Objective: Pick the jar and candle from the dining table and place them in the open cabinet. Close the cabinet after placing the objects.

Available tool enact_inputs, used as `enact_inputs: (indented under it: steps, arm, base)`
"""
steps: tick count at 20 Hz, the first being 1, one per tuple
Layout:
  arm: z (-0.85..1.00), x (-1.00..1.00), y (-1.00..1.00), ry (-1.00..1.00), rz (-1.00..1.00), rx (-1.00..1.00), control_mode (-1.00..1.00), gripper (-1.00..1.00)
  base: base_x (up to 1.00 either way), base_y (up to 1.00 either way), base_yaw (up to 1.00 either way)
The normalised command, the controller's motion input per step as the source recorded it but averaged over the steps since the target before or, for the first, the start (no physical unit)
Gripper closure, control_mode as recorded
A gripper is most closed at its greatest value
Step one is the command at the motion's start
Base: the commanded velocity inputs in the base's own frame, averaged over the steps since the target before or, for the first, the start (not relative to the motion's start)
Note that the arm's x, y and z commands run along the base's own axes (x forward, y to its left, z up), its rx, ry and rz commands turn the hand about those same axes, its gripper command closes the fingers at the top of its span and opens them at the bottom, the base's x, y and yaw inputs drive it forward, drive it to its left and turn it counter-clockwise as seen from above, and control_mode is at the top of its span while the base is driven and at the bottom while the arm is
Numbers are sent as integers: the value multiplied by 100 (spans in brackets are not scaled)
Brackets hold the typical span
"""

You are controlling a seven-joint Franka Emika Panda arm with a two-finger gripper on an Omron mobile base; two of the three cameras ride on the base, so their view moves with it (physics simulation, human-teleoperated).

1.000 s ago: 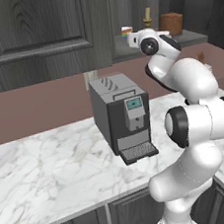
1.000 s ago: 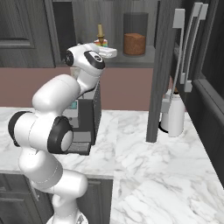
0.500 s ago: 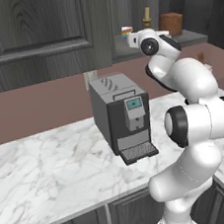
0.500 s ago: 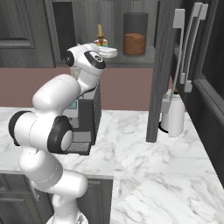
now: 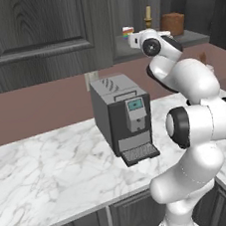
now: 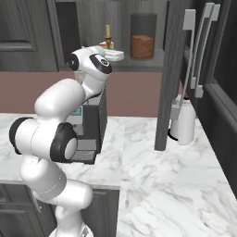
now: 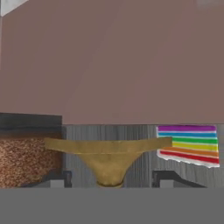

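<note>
Candle (image 6: 108, 33) (cream stick, gold holder) stands between parted jaws, beside brown-filled jar (image 6: 142, 42).

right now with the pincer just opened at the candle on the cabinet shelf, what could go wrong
1. The pincer straddles the candle's brass holder closely; pulling back crookedly could tip the candle.
2. The jar and a rainbow cake slice sit close on either side, so a sideways swing could knock them.
3. The cabinet door stands open; closing it means clearing the arm out of the way first.
</note>
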Motion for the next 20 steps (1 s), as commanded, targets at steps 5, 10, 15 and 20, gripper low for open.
enact_inputs:
  steps: [5, 10, 15, 20]
  arm:
    - [0, -1, 14, 0, 0, 0, -100, -100]
    - [0, -6, 34, 0, 0, -2, -100, -100]
    - [0, -14, 21, 0, 1, -2, -100, -100]
    - [0, -48, 5, 0, 0, -1, -100, -100]
  base:
    - [0, 0, 0]
    - [0, 0, 0]
    - [0, 0, 0]
    - [0, 0, 0]
